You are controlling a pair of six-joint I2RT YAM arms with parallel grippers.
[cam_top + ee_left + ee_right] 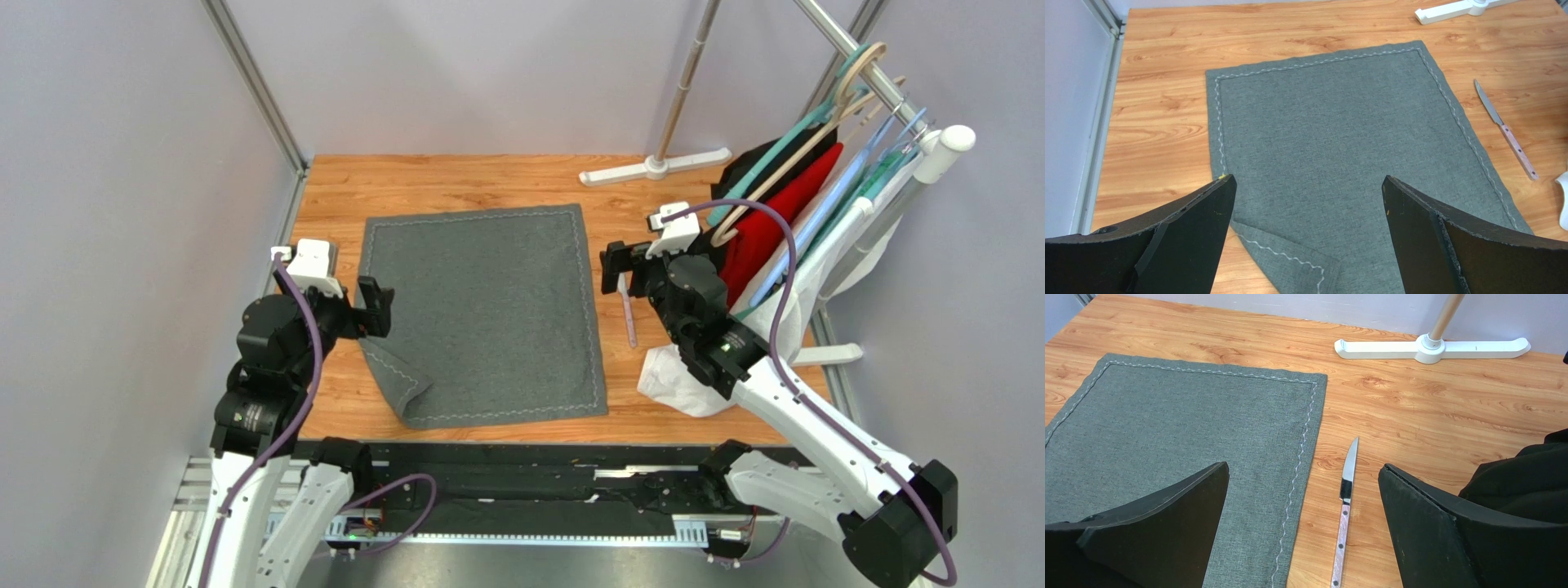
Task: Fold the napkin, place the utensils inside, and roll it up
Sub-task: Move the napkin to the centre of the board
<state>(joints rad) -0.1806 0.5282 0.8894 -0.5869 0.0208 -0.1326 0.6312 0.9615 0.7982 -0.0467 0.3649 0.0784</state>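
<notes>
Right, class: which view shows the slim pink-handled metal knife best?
The right wrist view: the slim pink-handled metal knife lies close, blade and riveted handle distinct. The left wrist view shows it whole but smaller, at the edge; the top view only a thin pale stick.

Wooden table (491, 178) mid-frame. White rack base (656, 167) top centre-right, pole (687, 74) rising. Red garment (785, 218), black garment (745, 169) on hangers (849, 71) upper right. White cloth (677, 377) crumpled lower right.
</notes>
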